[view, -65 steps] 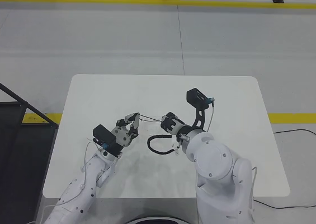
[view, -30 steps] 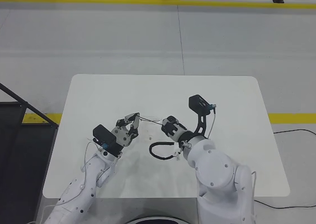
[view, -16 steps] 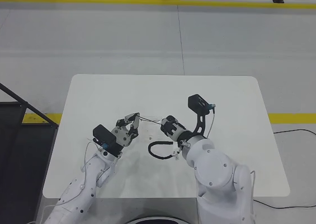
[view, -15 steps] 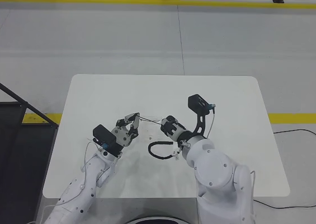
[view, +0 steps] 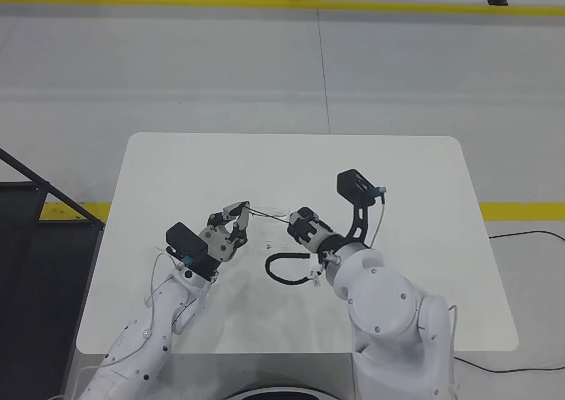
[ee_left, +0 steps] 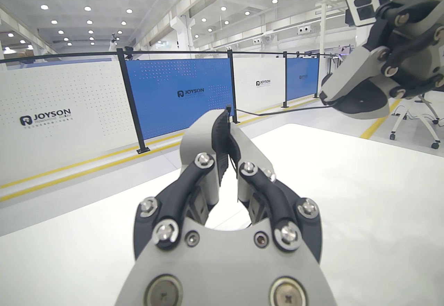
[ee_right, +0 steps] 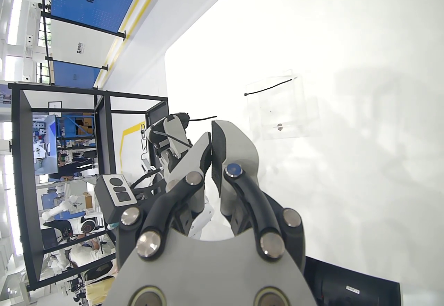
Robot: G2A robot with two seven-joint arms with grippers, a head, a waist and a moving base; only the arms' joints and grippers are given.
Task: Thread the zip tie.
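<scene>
A thin black zip tie (view: 267, 212) is stretched in the air between my two grippers above the white table (view: 402, 170). My left gripper (ee_left: 227, 115) is shut on the tie's head end, which pokes out above its pads. From there the strap (ee_left: 277, 111) runs across to my right gripper (ee_left: 327, 103), which is shut on the other end. In the right wrist view a short tail (ee_right: 203, 118) sticks out past the right gripper (ee_right: 211, 130). In the top view the left gripper (view: 242, 208) and the right gripper (view: 293, 220) face each other near the table's middle.
A second black zip tie (ee_right: 269, 89) lies on a clear sheet (ee_right: 281, 116) on the table beyond the right gripper. A black frame with dark netting (view: 2, 250) stands beside the table's left edge. Bare tabletop lies at the far side and right.
Since the earliest frame the right arm has shifted slightly toward the near edge and the tie slants a little more. Over the last second nothing visibly moved.
</scene>
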